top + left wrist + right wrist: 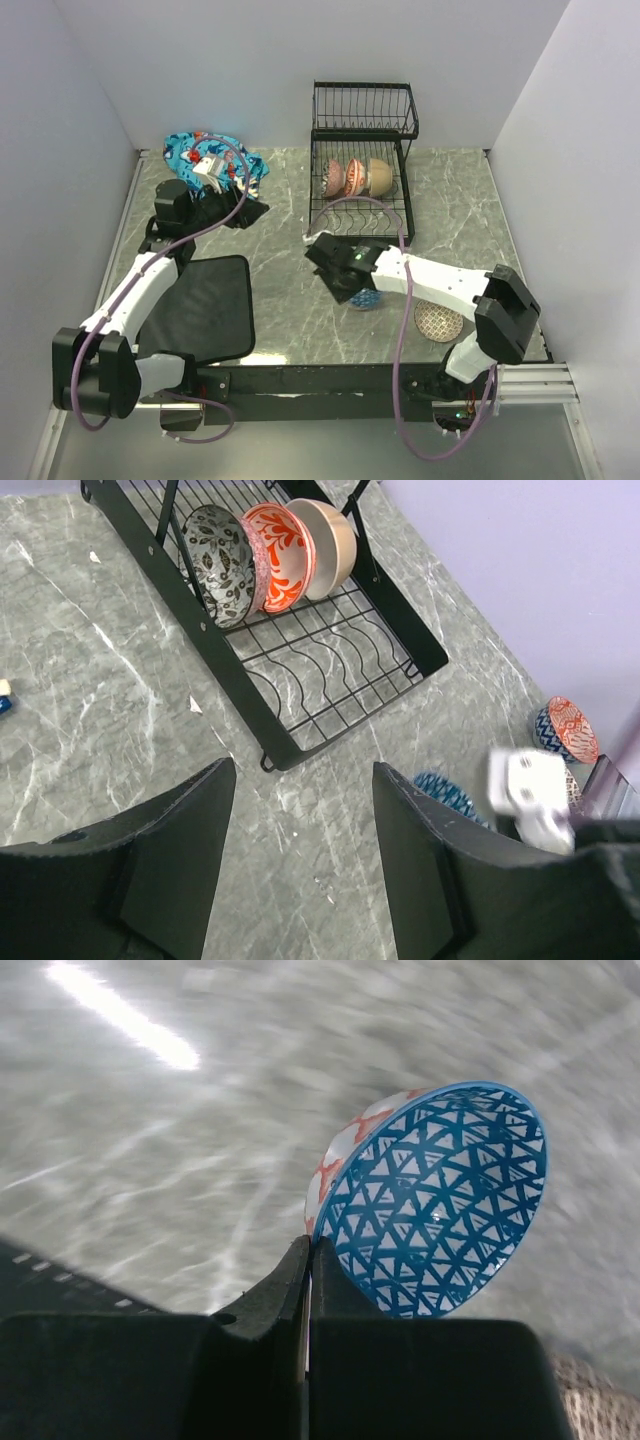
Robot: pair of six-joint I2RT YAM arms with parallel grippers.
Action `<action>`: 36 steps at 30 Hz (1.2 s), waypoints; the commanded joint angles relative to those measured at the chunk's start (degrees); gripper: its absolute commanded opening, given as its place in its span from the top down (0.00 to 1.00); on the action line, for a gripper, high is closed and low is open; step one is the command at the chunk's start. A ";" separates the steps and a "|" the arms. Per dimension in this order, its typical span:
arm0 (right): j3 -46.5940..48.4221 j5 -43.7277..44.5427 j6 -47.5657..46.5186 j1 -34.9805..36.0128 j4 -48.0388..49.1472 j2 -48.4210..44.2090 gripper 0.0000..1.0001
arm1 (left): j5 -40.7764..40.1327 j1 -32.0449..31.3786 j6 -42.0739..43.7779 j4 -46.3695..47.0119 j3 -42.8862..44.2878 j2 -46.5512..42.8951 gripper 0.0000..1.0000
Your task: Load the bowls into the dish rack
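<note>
Pinching the rim of the blue patterned bowl [430, 1200], your right gripper [308, 1260] has its fingers closed tight on the edge. The bowl is tilted on its side just in front of the dish rack [360, 165]; whether it touches the table [280, 260] cannot be told. In the rack's lower tier you have three bowls standing on edge, side by side: the black-and-white bowl [220, 565], the red-orange bowl [280, 555] and the cream bowl [325, 545]. Your left gripper [300, 780] is spread wide, holding nothing, well left of the rack. The brown dotted bowl [438, 321] lies flat beside your right arm.
</note>
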 commanded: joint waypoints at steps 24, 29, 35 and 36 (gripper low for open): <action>7.76 -0.35 -13.95 8.72 7.95 7.03 0.53 | -1.00 0.80 3.80 4.13 -6.09 -7.12 0.32; 8.03 -2.01 -15.35 8.72 7.33 4.49 0.35 | -0.39 0.80 6.61 1.15 -4.60 -7.21 0.31; 11.19 -2.74 -15.26 8.28 7.24 -3.42 0.25 | 6.54 0.80 16.45 -10.10 0.32 -5.89 0.32; 10.93 -2.46 -15.35 7.58 7.94 -4.82 0.24 | 7.86 0.80 19.86 -13.15 0.76 -5.89 0.32</action>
